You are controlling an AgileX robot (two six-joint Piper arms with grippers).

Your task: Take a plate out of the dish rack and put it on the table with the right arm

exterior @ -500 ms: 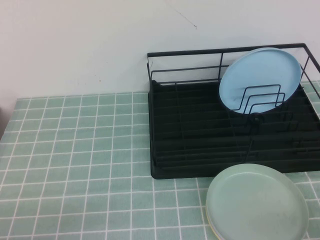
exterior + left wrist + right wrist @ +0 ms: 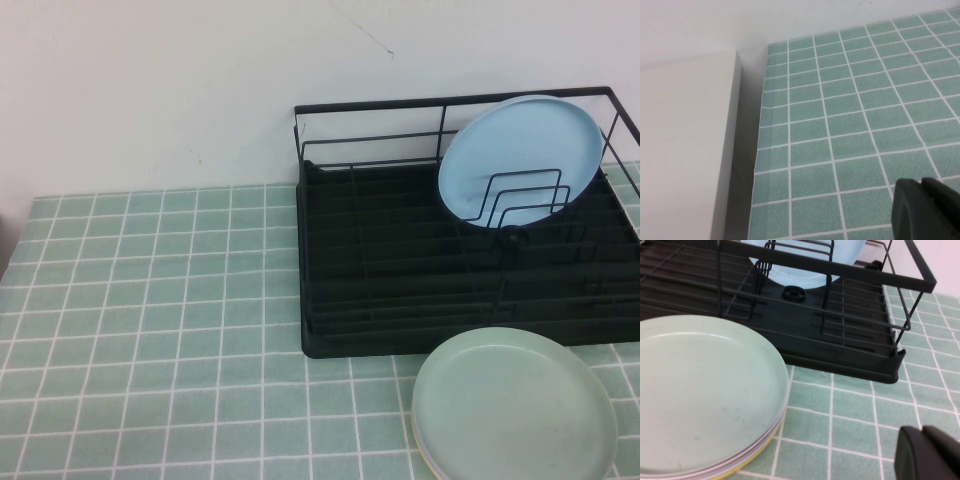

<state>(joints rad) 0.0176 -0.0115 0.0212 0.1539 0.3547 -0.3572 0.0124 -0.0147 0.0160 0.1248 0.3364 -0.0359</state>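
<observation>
Your plate (image 2: 520, 160) stands tilted in the dish rack (image 2: 400, 300), untouched by either gripper.

Your right gripper (image 2: 930, 452) hangs low over the table (image 2: 150, 300), just beside the stack topped by a pale green plate (image 2: 700, 395); the rack and the blue plate lie beyond that stack, well apart from the gripper. Your left gripper (image 2: 925, 207) hovers over bare tiles near the table's edge. Both stand closed.
</observation>
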